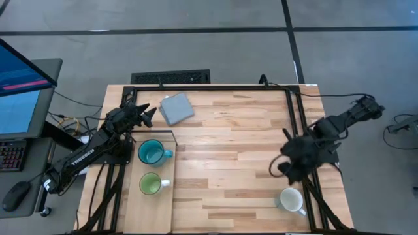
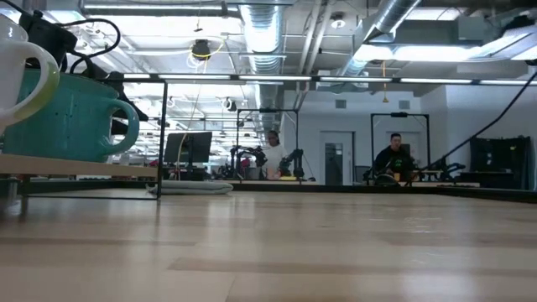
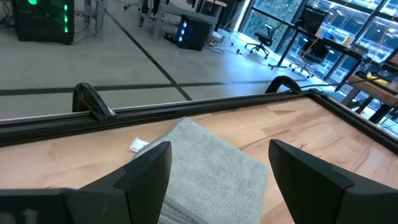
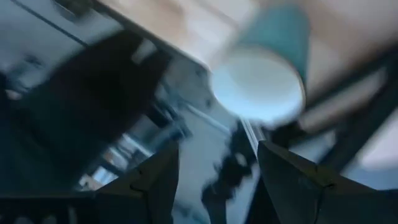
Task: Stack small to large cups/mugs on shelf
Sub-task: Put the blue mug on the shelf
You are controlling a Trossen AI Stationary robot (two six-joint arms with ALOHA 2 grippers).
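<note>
The teal mug [image 1: 151, 153] and the light green mug [image 1: 150, 184] stand upright on the pale shelf [image 1: 157, 212] at the table's left. In the low view the teal mug [image 2: 71, 117] sits on the shelf board [image 2: 84, 166], with the green mug [image 2: 21, 67] nearer the camera. The white mug [image 1: 290, 200] stands upright on the table near its right near corner; the right wrist view shows it [image 4: 258, 84] blurred. My right gripper [image 1: 282, 167] [image 4: 217, 180] hovers open just to its far side. My left gripper [image 1: 147, 116] [image 3: 217, 174] is open beside the grey pad [image 3: 205, 168].
The grey-blue pad [image 1: 176, 108] lies near the table's far edge, right of my left gripper. A thin dark frame [image 1: 175, 140] stands around the shelf's far end. Black rails [image 1: 294, 111] run along the far and right sides. Bare planks [image 1: 228, 163] lie between shelf and white mug.
</note>
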